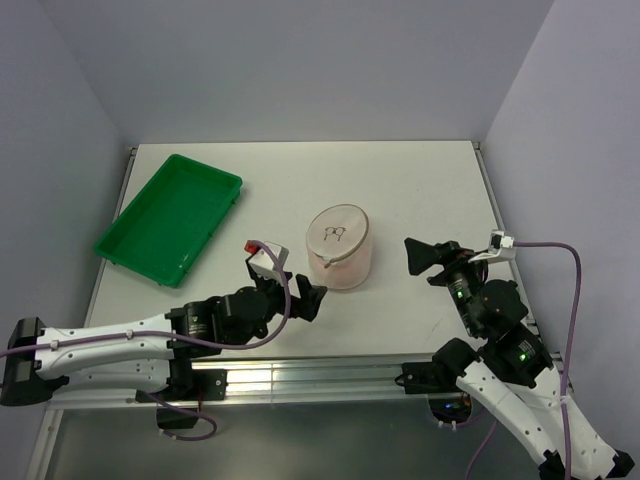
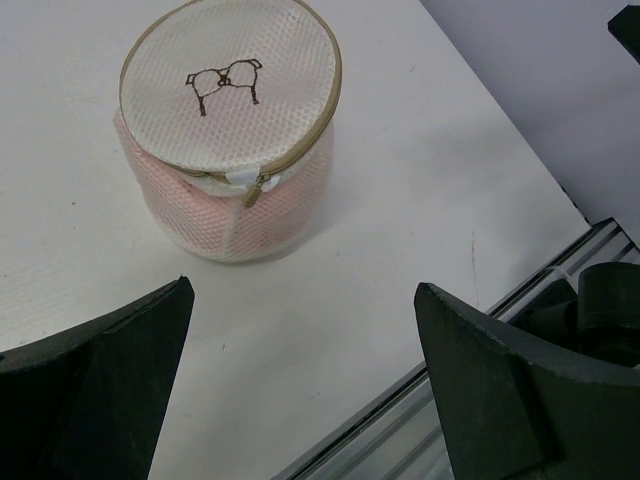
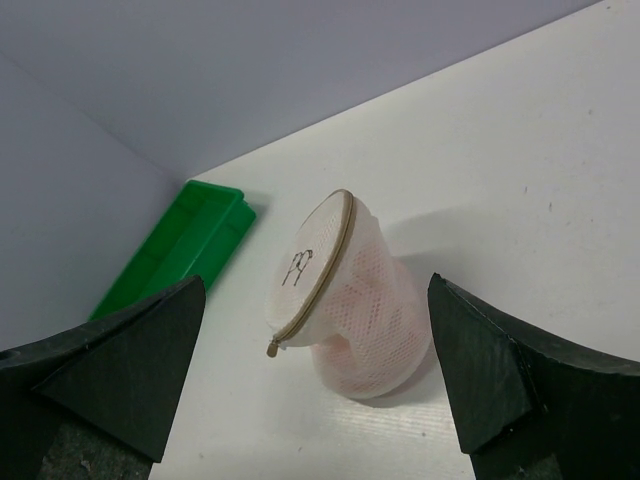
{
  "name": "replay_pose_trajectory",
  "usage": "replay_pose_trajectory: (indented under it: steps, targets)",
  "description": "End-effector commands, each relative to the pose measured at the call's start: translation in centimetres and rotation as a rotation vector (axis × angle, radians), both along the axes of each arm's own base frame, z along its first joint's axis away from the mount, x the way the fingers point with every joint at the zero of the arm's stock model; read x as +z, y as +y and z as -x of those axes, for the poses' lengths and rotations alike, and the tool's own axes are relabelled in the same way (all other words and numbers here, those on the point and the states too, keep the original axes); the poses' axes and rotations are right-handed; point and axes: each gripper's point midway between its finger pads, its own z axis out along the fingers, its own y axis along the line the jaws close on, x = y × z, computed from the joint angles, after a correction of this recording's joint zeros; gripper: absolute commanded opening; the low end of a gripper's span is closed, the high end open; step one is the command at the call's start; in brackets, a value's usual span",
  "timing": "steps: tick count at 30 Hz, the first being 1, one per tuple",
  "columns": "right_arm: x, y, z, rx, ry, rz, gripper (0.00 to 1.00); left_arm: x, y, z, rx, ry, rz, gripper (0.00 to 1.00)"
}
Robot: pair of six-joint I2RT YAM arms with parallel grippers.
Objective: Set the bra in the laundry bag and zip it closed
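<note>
While they flank the laundry bag (image 1: 338,248), left pincer (image 2: 302,295) and right pincer (image 3: 315,283) hover released

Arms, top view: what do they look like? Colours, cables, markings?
Both arms: white links, black joints. The left arm has a lilac cable and a white wrist box with a red patch. The right arm shows green lights and a looping lilac cable. The left gripper and right gripper are matte black with wedge-shaped fingers.

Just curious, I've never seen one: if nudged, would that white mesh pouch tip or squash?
Probably squashes: the laundry bag is thin mesh around the soft pink bra. Likely light, and standing upright, so a push may slide or topple it.
</note>
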Motion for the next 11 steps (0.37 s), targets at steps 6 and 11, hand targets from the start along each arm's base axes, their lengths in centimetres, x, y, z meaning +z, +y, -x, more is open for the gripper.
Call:
replay_pose_trajectory:
  steps: [6, 11]
  targets:
    - [2.2, -1.2, 0.4, -0.044, -0.035, -0.020, 1.00, 1.3, 1.4, 0.0, 0.021, -0.025, 0.063, 0.99]
    - [1.6, -1.7, 0.7, -0.058, -0.037, -0.016, 1.00, 1.6, 2.6, -0.2, 0.056, -0.030, 0.084, 0.99]
